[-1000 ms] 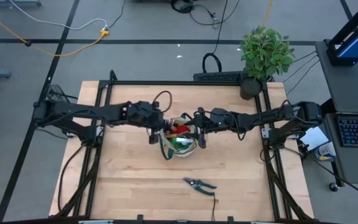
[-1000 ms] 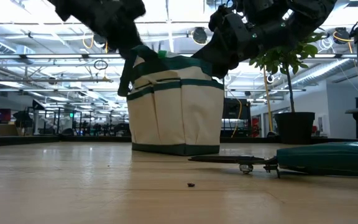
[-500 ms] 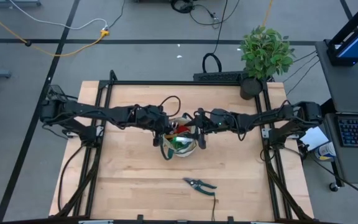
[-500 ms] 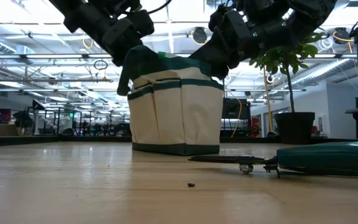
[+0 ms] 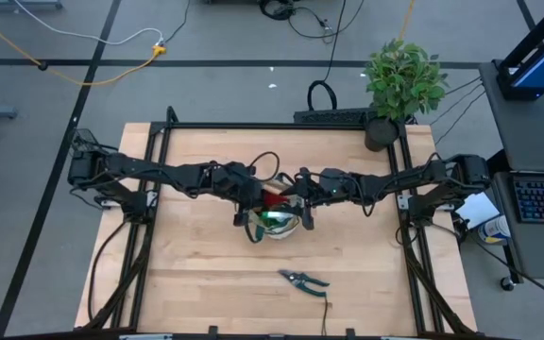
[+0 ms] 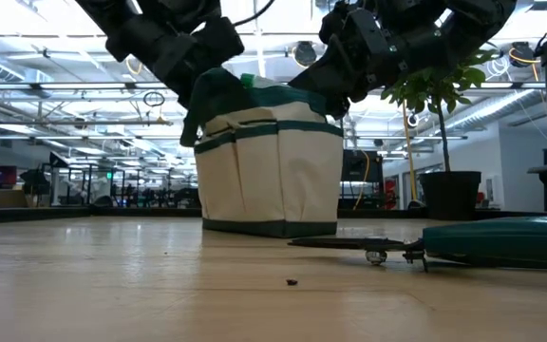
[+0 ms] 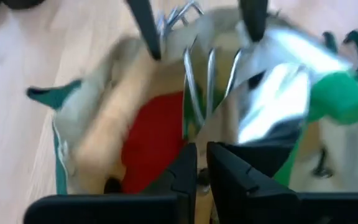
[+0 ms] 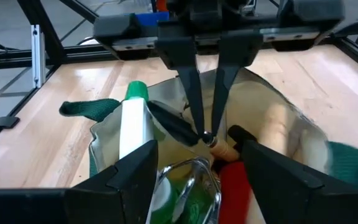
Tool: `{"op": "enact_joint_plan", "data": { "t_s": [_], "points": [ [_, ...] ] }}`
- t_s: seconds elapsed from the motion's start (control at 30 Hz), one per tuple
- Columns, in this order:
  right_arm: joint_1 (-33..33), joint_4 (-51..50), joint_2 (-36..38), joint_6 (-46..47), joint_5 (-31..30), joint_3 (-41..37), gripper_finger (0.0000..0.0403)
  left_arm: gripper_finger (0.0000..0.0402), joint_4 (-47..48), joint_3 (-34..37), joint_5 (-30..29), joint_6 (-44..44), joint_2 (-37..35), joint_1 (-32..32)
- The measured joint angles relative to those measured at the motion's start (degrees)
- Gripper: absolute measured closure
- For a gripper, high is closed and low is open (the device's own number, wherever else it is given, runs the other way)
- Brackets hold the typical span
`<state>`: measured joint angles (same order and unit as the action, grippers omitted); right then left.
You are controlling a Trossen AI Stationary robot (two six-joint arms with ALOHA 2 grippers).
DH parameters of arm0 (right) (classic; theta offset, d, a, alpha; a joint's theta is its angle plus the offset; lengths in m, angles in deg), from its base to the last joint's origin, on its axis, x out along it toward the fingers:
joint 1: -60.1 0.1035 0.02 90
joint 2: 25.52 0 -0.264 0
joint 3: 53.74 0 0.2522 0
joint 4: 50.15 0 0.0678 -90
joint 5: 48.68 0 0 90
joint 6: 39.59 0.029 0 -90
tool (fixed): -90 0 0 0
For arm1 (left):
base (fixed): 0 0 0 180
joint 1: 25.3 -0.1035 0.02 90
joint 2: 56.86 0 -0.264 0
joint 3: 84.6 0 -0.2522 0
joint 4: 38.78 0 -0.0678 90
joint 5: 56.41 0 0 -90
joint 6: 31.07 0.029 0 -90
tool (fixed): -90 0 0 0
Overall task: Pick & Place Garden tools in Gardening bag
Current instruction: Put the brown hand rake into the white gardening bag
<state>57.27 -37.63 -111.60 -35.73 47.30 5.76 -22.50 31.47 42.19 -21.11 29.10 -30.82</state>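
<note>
The beige gardening bag (image 5: 274, 225) with green trim stands upright on the table's middle (image 6: 269, 176). Inside it show a red item (image 7: 151, 140), a trowel blade (image 7: 272, 106), a green-capped white item (image 8: 132, 121) and a metal fork (image 7: 209, 81). My left gripper (image 5: 259, 198) reaches down into the bag's mouth, nearly shut. My right gripper (image 5: 300, 200) is part open at the bag's right rim (image 8: 197, 152); I cannot tell whether it touches the rim. Pruning shears (image 5: 302, 280) lie flat on the table in front of the bag. My left gripper is starting to open, its two fingertips (image 8: 197, 115) close to a wooden handle. The fingers slant down into the bag from the table's left. The fork lies inside the bag with its tines (image 7: 194, 87) pointing toward my right gripper.
A potted green plant (image 5: 402, 83) stands at the table's far right corner. A black cable (image 5: 323, 94) loops at the far edge. Bare wood lies to the left, right and front of the bag around the shears (image 6: 378, 249).
My left gripper has moved toward the table's right edge and down, from beside the bag's left rim to inside its mouth. The bag has stayed where it was.
</note>
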Motion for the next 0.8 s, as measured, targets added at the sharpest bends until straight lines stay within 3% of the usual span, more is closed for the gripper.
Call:
{"op": "enact_joint_plan", "data": {
  "t_s": [0.43,0.63,0.8],
  "points": [
    [0.0,-0.48,0.0,-0.19,0.0,0.0,0.0177,0.028,3.35,0.0,-1.79,0.63,0.02,-0.04],
    [0.0,-0.59,1.26,-0.24,0.0,0.0,0.0177,0.0273,3.46,0.0,-1.73,0.48,-0.56,-0.02],
    [-0.03,-6.5,6.34,-3.19,-0.53,0.02,0.0177,0.0272,4.33,-0.14,-2.66,0.59,-3.97,0.07]
  ]
}}
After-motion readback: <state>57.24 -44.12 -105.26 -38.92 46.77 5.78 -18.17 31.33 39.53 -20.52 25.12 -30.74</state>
